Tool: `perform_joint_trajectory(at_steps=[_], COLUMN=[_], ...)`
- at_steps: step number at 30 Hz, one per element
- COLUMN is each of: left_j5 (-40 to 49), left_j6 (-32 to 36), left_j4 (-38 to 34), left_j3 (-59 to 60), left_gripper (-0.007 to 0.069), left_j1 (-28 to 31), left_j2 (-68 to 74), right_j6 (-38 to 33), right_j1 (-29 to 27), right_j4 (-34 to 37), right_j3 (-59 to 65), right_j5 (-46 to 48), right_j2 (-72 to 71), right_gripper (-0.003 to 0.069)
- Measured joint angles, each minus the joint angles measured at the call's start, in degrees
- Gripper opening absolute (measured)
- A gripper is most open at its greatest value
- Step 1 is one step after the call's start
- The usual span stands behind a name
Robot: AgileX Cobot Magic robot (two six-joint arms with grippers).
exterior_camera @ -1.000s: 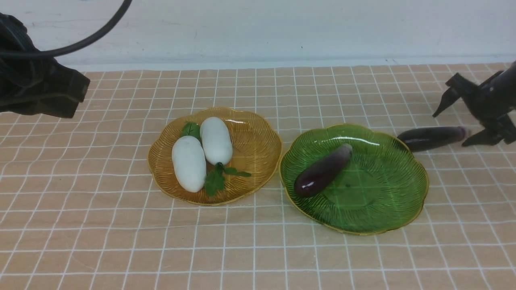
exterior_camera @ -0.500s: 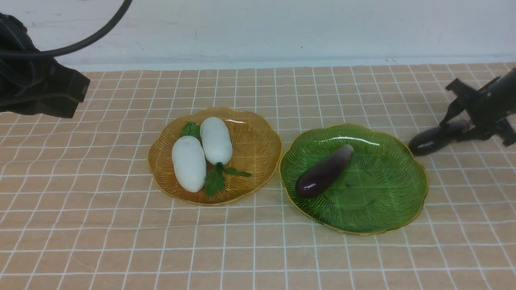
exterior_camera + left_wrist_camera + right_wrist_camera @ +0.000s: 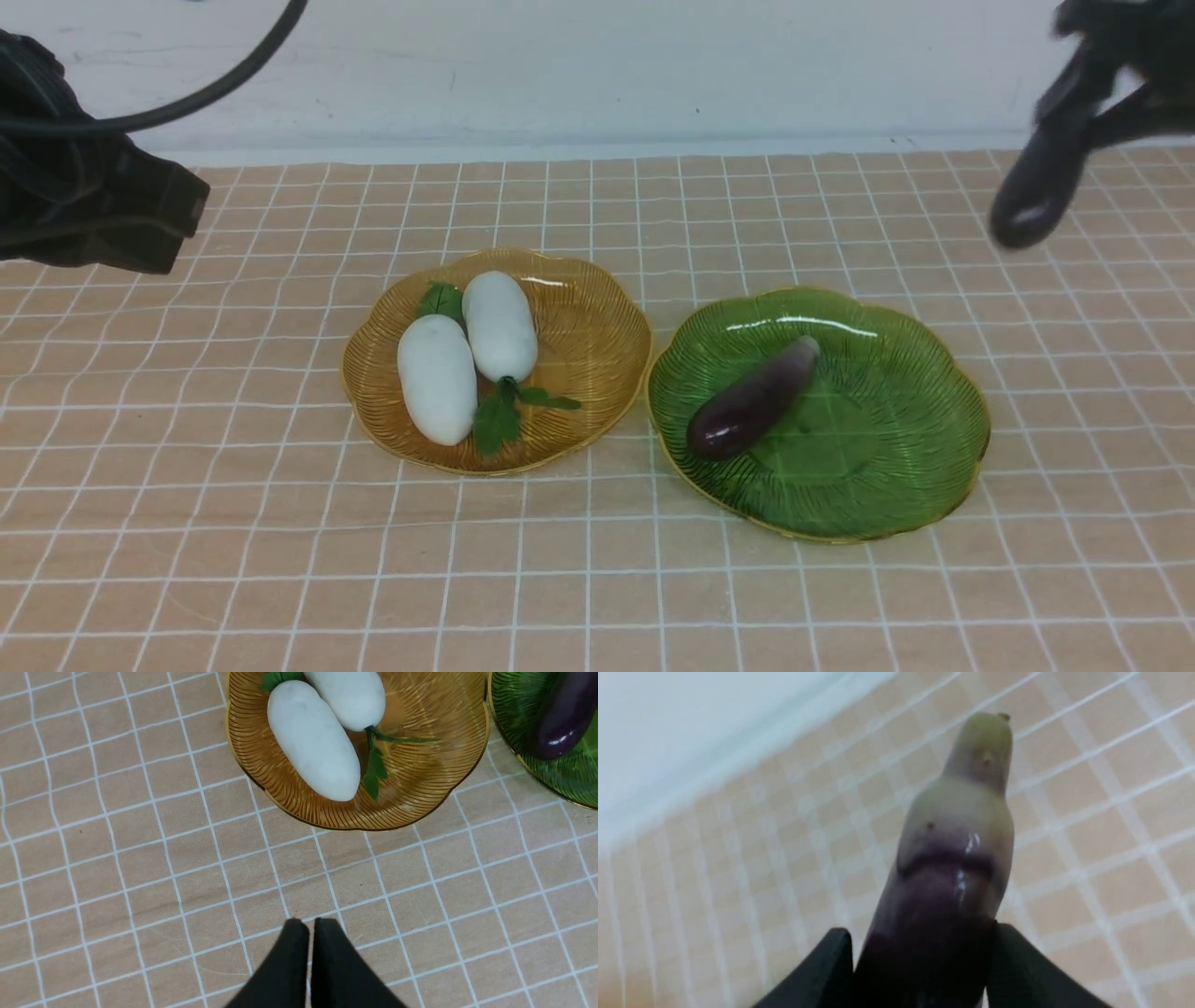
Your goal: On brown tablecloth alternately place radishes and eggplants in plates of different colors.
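Black left fingers [image 3: 289,961], pressed together and empty, hover over the tan-brown grid tablecloth [image 3: 597,579]. Two white oval radishes [image 3: 437,378] lie in the amber ribbed plate [image 3: 597,355], one dark purple eggplant [image 3: 752,399] in the green ribbed plate [image 3: 887,448] beside it. Far right, black right fingers [image 3: 822,970] clamp a second glossy eggplant [image 3: 1036,191], held in the air clear of the cloth

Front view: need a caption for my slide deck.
Right gripper holds the second eggplant aloft; two radishes share the amber plate, the first eggplant lies in the green plate.
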Motion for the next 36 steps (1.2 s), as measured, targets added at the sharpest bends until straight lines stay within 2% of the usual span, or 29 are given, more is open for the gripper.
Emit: perform_joint_trajectory(at_steps=[8, 11, 19, 24, 26, 31, 35, 36], left_j5=[0.0, 0.0, 0.0, 0.0, 0.0, 0.0, 0.0, 0.0], left_j6=[0.0, 0.4, 1.7, 2.2, 2.5, 3.9, 4.7, 4.7], left_j4=[0.0, 0.0, -0.3, -1.5, -2.1, -4.5, -6.0, -6.4], left_j3=[0.0, 0.0, 0.0, 0.0, 0.0, 0.0, 0.0, 0.0], left_gripper=[-0.0003, -0.0003, -0.0003, -0.0003, -0.0003, -0.0003, -0.0003, -0.0003], left_j1=[0.0, 0.0, 0.0, 0.0, 0.0, 0.0, 0.0, 0.0], left_j2=[0.0, 0.0, -0.5, -2.5, -3.3, -6.0, -7.2, -7.4], right_j6=[0.1, 0.7, 3.9, 2.8, 2.5, 1.2, 0.4, 0.1], right_j1=[7.6, 8.9, 9.7, 9.7, 9.7, 9.8, 9.8, 9.8], right_j4=[-1.5, -2.3, -5.0, -5.3, -5.3, -6.8, -8.1, -8.6], right_j3=[8.8, 8.9, 9.1, 9.2, 9.2, 9.2, 9.9, 11.9], right_j5=[0.4, 0.4, 0.3, 0.2, 0.2, 0.9, 1.3, 1.3], right_j2=[0.1, 0.1, -1.4, -9.3, -13.3, -29.1, -37.4, -41.6], right_gripper=[0.0340, 0.0365, 0.0595, 0.0643, 0.0636, 0.0498, 0.0326, 0.0218])
